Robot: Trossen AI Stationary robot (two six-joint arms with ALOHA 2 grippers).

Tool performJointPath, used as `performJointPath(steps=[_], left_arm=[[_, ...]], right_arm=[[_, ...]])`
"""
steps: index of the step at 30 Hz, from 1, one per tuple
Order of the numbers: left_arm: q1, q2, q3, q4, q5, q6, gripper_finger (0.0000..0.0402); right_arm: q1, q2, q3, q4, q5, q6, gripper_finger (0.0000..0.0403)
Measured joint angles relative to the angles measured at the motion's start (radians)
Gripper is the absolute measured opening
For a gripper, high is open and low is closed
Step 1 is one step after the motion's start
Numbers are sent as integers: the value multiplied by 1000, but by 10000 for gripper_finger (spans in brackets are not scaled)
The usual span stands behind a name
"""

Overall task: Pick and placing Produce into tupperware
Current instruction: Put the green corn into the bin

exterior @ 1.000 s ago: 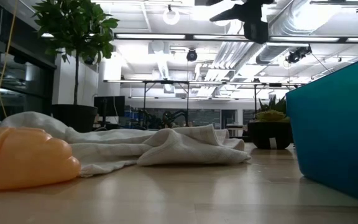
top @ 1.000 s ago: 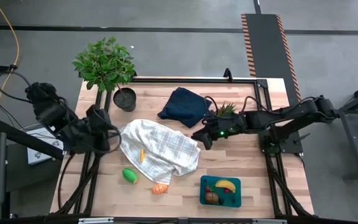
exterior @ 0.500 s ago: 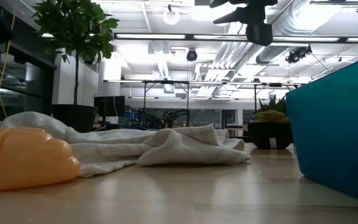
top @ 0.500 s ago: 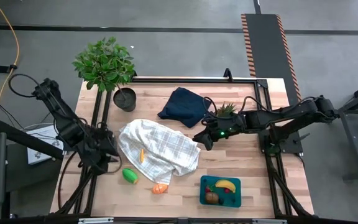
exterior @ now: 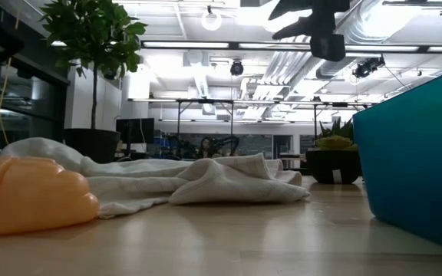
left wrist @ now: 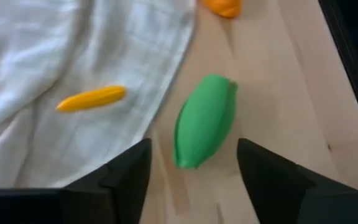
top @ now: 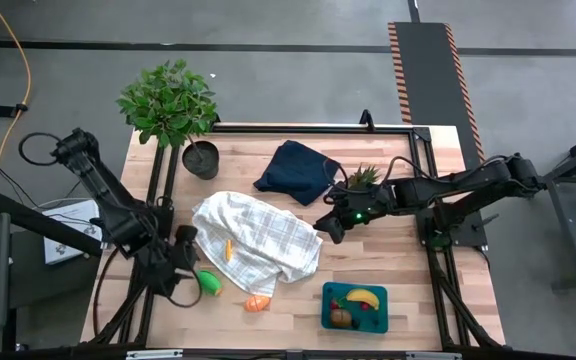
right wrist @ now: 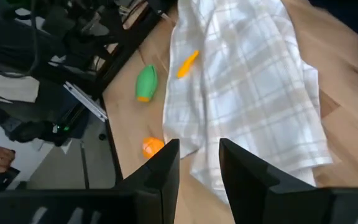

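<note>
Since hollow toy plastic by the look of it, likely light, stiff and smooth: green piece (left wrist: 204,120) probably apt to skid on bare wood or squirt out of a pinch taken near its tapered ends. Lying flat on the table (top: 298,310), just beside the edge of the checked cloth (top: 263,240), not on it. Left gripper (left wrist: 191,165) poised close above, fingers apart, one to each side of the near end, nothing between them yet. Best taken across the thick middle, short way, so the pads meet the widest, flattest flanks; a light squeeze probably enough.

Orange piece (top: 257,302) on bare wood nearer the teal container (top: 354,318), rounded, likely to roll. Thin orange sliver (left wrist: 91,98) on the cloth itself: soft fabric beneath, so a risk of pinching cloth along with it. Banana (top: 364,297) and a brown round one (top: 341,318) already inside the container, well apart from the green piece.

Right gripper (top: 330,222) waiting over the far edge of the cloth, fingers a little apart, holding nothing
</note>
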Motion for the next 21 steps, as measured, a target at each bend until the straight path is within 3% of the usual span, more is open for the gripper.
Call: performJointPath(steps=[10,15,21], left_arm=[[0,238,0,119,130,58,270],[0,277,1,165,144,29,294],[1,291,1,172,127,-22,350]], right_arm=[[73,0,0,35,28,13,103],[132,0,0,39,88,34,103],[172,0,0,26,132,59,103]])
